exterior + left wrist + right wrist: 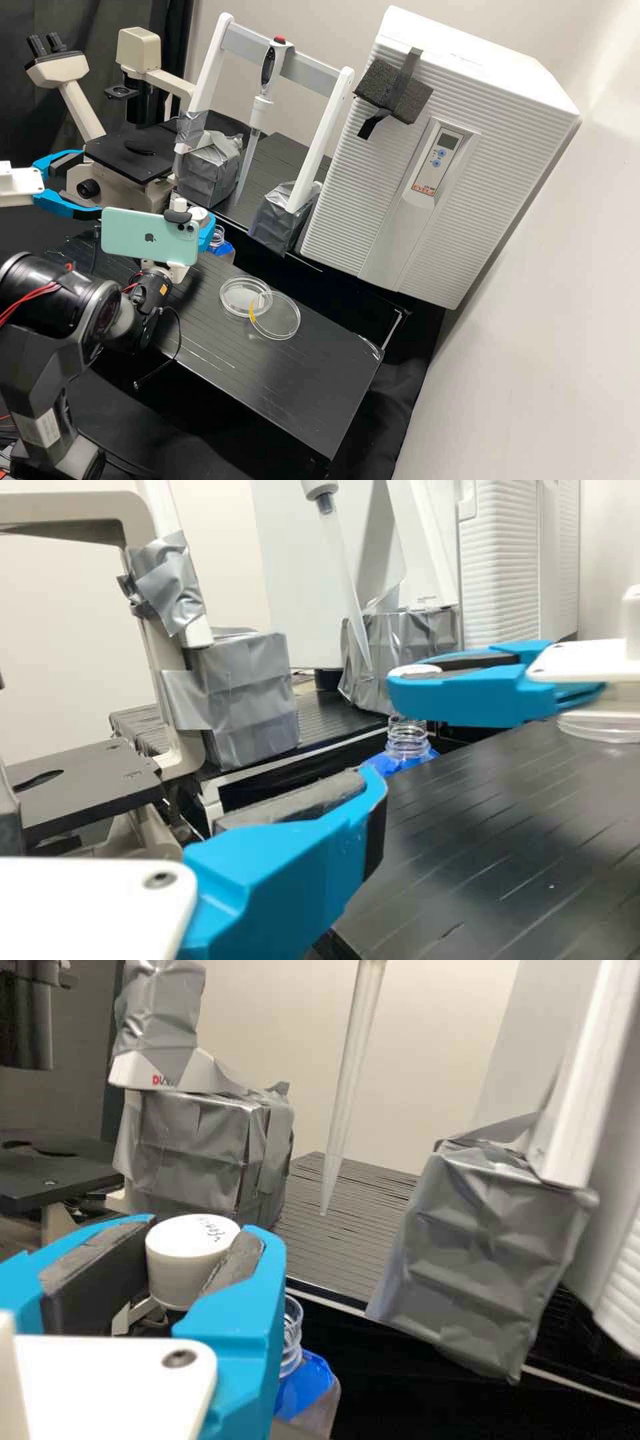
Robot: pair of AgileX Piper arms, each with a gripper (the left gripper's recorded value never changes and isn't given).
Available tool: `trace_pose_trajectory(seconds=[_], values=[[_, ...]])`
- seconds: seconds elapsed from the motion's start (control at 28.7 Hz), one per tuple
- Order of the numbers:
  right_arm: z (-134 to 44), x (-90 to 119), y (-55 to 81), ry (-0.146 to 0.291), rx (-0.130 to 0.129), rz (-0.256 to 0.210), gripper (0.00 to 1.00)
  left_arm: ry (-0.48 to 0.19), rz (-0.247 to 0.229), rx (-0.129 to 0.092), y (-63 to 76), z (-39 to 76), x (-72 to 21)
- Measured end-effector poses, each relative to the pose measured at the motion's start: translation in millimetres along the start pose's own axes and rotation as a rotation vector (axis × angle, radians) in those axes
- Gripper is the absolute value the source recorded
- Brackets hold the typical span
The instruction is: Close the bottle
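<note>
I hold the cap (190, 1250) over the bottle (407, 738).
My right fingers (240, 1305) pinch it; left fingers (290, 880) spread wide.

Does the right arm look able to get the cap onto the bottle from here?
Probably yes: the right gripper holds the cap just above the open bottle, with nothing between them.

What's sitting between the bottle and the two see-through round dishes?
Nothing. In the high view, just bare black bench lies between the bottle and the dishes.
</note>
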State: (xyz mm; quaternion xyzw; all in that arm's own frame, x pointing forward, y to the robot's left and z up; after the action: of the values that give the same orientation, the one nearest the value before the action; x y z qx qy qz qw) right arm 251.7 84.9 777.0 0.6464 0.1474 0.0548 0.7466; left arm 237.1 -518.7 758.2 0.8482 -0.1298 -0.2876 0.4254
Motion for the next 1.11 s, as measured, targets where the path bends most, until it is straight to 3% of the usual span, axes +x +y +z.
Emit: trace_pose_trajectory(seconds=[0.21, 0.45, 1.11], values=[[1.2, 9.8, 1.1, 0.0, -0.014, 0.006, 0.0, 0.006, 0.001, 0.0, 0.2, -1.6, -0.4], [10.0, 13.9, 0.8, -0.036, -0.011, 0.006, 0.0, 0.012, 0.003, 0.002, 0.9, -3.1, -0.5], [17.6, 15.9, -4.4, -0.068, -0.005, -0.011, 0.0, 0.019, 0.006, 0.003, 1.6, -4.9, -0.5]])
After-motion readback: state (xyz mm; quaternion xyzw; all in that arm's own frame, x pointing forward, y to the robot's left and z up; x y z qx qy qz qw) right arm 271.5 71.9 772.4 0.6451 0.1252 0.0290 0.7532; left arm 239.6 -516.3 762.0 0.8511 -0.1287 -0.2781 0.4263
